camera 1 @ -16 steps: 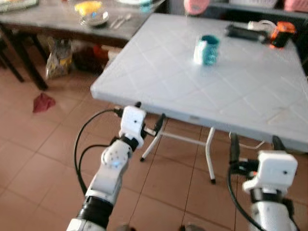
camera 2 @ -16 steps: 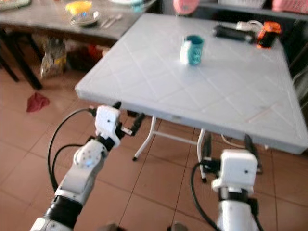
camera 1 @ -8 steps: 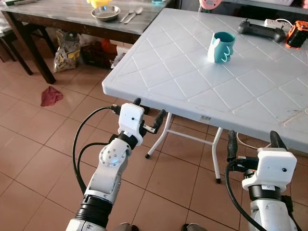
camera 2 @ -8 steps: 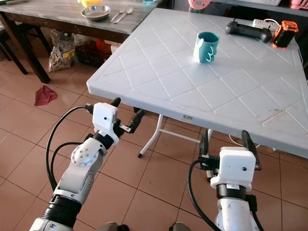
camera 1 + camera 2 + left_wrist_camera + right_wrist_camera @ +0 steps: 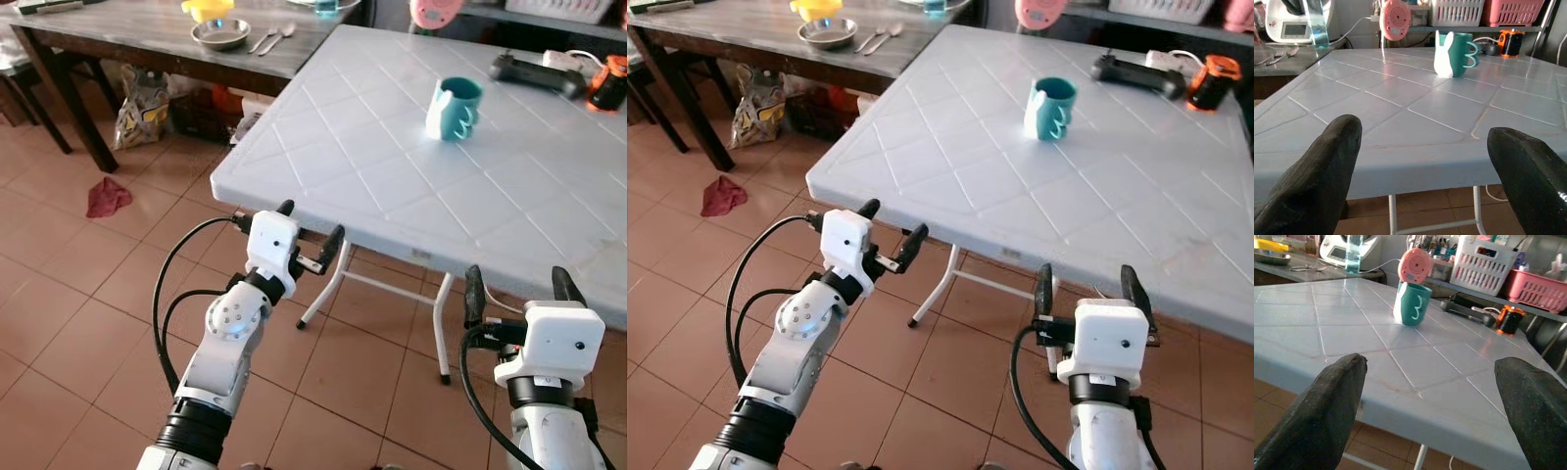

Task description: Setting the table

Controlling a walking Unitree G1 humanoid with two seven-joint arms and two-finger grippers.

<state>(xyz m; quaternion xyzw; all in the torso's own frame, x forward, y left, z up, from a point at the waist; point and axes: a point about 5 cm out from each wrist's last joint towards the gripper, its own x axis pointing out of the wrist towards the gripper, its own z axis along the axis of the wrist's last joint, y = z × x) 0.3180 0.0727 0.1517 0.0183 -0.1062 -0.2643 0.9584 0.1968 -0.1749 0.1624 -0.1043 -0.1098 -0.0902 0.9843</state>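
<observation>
Both grippers, left (image 5: 312, 233) and right (image 5: 517, 282), wide open and empty, higher than table (image 5: 323, 147) edge; mug (image 5: 452, 108) upright well beyond fingertips, mid-table; judged approach step: step closer, keep fingers clear of edge before reaching mug.

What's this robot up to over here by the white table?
It stands at the near edge of the white folding table with both arms raised and nothing in either one. The left pincer and right pincer are open, higher than the table's edge. A teal mug sits out on the tabletop, untouched. A metal bowl and cutlery lie on the wooden table beyond.
</observation>
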